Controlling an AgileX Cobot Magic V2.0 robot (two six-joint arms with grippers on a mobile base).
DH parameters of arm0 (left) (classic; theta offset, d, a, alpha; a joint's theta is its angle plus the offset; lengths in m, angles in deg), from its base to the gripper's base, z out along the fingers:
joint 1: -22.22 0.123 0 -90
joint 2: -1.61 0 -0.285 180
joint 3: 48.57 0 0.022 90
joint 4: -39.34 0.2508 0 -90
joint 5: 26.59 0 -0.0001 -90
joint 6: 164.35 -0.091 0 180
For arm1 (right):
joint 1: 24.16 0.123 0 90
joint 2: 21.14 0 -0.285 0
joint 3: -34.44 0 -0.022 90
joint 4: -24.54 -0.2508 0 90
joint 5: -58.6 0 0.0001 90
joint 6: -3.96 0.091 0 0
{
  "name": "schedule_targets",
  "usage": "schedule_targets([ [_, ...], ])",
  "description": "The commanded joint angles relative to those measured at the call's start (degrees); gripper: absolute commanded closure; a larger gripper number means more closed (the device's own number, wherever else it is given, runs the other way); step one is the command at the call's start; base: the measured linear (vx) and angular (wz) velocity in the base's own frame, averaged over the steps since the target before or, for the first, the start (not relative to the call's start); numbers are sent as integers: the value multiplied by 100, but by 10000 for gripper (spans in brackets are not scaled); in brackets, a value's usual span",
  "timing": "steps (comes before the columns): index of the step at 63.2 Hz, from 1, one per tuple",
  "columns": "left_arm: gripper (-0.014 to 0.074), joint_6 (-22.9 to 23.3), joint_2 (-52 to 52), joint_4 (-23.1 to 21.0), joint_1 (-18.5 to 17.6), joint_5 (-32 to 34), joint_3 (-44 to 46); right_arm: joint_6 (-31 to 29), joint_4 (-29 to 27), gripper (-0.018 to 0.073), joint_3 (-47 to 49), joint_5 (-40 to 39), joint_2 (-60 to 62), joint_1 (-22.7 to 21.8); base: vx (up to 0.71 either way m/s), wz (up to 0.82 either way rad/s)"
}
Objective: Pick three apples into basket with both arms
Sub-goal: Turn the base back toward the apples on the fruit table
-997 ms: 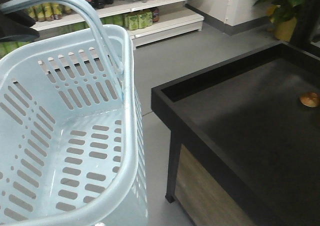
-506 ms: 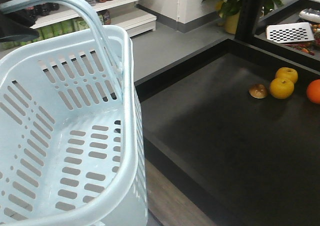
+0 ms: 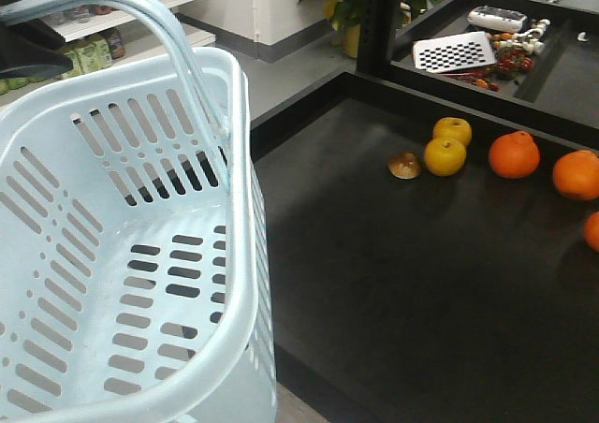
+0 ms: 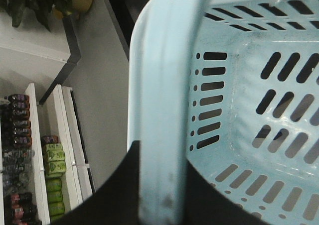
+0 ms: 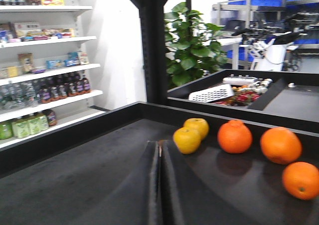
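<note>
Evidently, to carry the pale blue slotted plastic basket [image 3: 241, 208], the left pincer [image 4: 158, 185] clamps its hoop handle [image 4: 162, 75], while the right pincer [image 5: 160, 153] is pressed together, empty.

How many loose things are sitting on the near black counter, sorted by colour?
Yellow fruits: 2
Orange fruits: 3
Brown lump: 1
Total: 6
</note>
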Motion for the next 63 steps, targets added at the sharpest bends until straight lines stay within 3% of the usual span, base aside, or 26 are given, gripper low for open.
schedule_targets([
  [1, 603, 60, -107, 92, -19, 296, 170, -35, 0, 568, -74, -418, 73, -43, 6, -35],
  [63, 603, 60, -89, 87, -19, 296, 170, -35, 0, 568, -74, -418, 73, -43, 4, -43],
])
